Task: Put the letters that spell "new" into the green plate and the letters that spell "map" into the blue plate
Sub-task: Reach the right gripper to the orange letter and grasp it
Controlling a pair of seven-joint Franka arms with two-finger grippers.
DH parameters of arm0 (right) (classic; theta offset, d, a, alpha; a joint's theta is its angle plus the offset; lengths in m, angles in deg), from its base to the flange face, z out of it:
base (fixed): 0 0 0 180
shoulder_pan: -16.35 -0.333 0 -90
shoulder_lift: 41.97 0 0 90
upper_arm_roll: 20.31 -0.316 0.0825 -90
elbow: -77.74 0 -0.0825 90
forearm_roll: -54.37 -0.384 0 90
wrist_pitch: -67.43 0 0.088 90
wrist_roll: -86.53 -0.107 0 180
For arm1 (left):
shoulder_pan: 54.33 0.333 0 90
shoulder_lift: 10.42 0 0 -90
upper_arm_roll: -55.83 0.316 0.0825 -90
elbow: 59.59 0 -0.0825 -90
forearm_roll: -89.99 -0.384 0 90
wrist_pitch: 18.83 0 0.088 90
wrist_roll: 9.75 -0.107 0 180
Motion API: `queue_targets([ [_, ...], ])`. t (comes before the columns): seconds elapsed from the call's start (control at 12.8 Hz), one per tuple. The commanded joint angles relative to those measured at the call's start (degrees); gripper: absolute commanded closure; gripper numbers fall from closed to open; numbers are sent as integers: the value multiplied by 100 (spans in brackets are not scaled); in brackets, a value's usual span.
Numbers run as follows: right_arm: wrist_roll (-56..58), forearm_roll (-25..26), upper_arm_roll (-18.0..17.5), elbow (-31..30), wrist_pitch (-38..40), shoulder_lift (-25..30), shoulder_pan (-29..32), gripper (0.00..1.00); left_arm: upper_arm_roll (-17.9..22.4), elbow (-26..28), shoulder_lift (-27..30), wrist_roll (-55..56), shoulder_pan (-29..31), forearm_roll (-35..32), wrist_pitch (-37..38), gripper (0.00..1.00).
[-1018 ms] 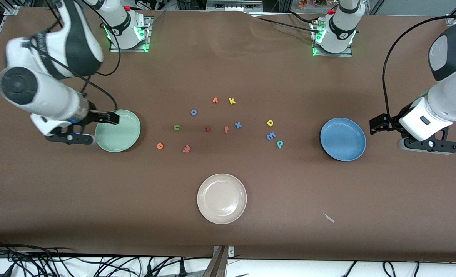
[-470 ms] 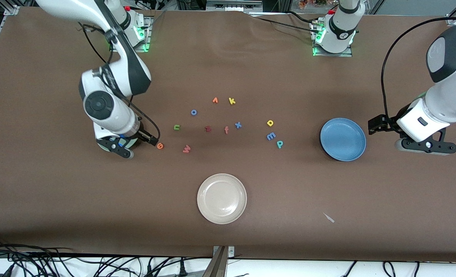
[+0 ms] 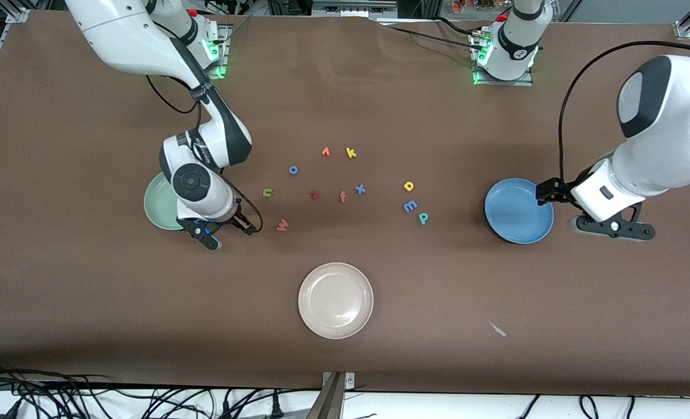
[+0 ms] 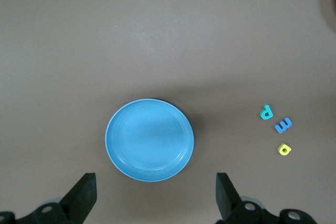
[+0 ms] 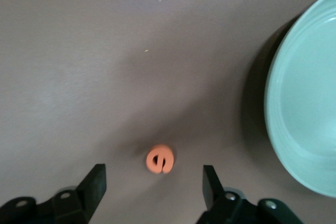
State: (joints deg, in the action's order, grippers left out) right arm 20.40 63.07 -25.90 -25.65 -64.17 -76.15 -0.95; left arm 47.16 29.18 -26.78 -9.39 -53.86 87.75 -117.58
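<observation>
Right wrist view is showing the right gripper (image 5: 152, 187) hanging spread over the orange "e" (image 5: 160, 159) — lying on the table beside the green plate (image 5: 310, 124). Left gripper (image 4: 155, 198) is hovering spread near the blue plate (image 4: 149, 140).

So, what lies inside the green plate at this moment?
The visible part of the green plate holds no letters. In the front view the right arm covers part of it. The orange "e" lies on the table beside it.

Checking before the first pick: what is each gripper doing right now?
Left gripper: open, empty, over the blue plate.
Right gripper: open, holding nothing, above the orange "e" beside the green plate.
</observation>
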Motion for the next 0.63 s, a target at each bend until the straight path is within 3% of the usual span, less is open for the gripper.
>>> queue_targets([
  [0.0, -488, 456, 49, 65, -111, -237, -115, 36, 24, -62, -87, 17, -46, 4, 76, 0],
  [0.31, -744, 501, 49, 65, -191, -317, -176, 58, 24, -62, -87, 17, -46, 4, 76, 0],
  [0.55, -814, 484, 40, 74, -148, -274, -176, 92, 24, -80, -87, -1, -46, 4, 76, 0],
])
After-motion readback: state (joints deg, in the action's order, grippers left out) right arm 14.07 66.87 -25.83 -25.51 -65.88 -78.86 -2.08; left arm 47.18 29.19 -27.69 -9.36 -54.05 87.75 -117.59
